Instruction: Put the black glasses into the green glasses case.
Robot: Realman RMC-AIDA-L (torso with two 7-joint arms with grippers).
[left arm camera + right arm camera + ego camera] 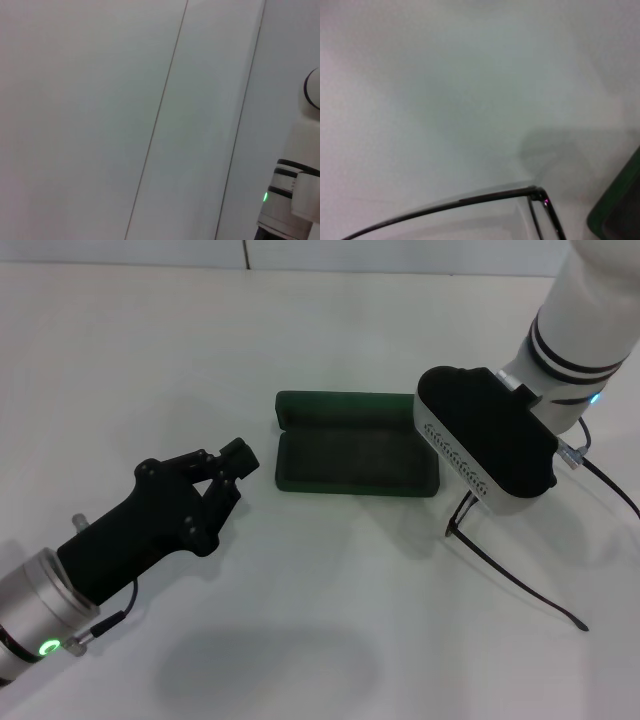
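Meanwhile, on the white table [330, 640]: a pick-up looks to be in hand.
Right gripper [470, 502]: hidden under its own wrist housing, directly over the front of the black glasses [520, 580]; whether the fingers are apart or clamped cannot be told.
Glasses: on the table just beside the case's right end, temple arms unfolded and trailing toward the robot.
Green glasses case [350, 462]: open and empty, lid standing at the back.
Left gripper [230, 472]: fingers together, near the case's left end.
Next move, by judgement: a firm hold on the frame, then a short carry leftward into the tray.
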